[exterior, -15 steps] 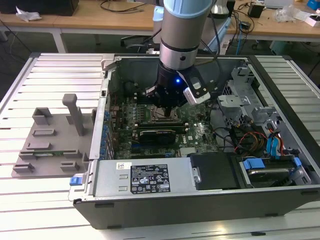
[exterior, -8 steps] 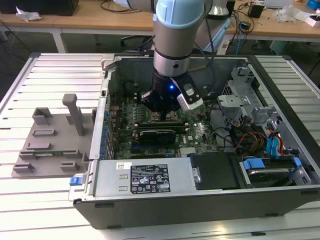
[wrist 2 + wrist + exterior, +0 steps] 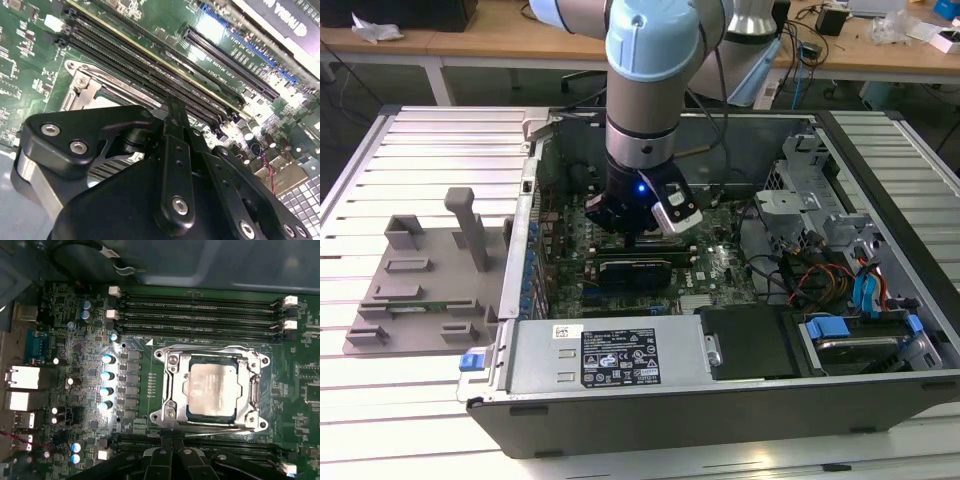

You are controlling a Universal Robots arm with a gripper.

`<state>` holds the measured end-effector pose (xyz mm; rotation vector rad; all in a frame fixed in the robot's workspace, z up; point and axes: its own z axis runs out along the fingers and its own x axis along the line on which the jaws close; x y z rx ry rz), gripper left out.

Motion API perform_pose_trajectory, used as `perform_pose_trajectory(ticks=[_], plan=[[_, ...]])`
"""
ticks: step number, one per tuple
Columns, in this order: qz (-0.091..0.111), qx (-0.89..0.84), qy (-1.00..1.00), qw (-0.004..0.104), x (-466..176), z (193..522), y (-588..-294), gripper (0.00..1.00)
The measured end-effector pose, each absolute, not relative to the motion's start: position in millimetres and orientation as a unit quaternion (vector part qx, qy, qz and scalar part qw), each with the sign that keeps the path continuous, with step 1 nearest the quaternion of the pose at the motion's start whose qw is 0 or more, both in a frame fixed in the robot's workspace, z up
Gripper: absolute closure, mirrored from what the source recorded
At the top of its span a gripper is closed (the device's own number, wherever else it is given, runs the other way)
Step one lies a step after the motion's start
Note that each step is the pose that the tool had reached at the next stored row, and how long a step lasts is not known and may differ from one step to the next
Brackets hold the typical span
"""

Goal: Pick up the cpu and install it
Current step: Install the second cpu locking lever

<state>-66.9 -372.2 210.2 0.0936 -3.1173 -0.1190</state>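
In the exterior view, a grey tray (image 3: 420, 290) lies at nine o'clock, outside the open case (image 3: 720, 400). The arm (image 3: 645, 90) reaches down at the centre, its gripper (image 3: 638, 225) just over the motherboard (image 3: 720, 270). In the first wrist view, the cpu (image 3: 212, 390) sits in its socket frame (image 3: 212, 388), with nothing gripping it; the jaws are shut.

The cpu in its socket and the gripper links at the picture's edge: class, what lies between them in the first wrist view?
In the first wrist view, the socket frame's silver edge and dark memory slots lie between the cpu and the gripper.
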Motion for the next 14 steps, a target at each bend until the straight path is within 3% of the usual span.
perform_pose_trajectory(ticks=[14], plan=[[-0.053,0.036,-0.998,0.01,-77.1,202.0,-364.1,0.89]])
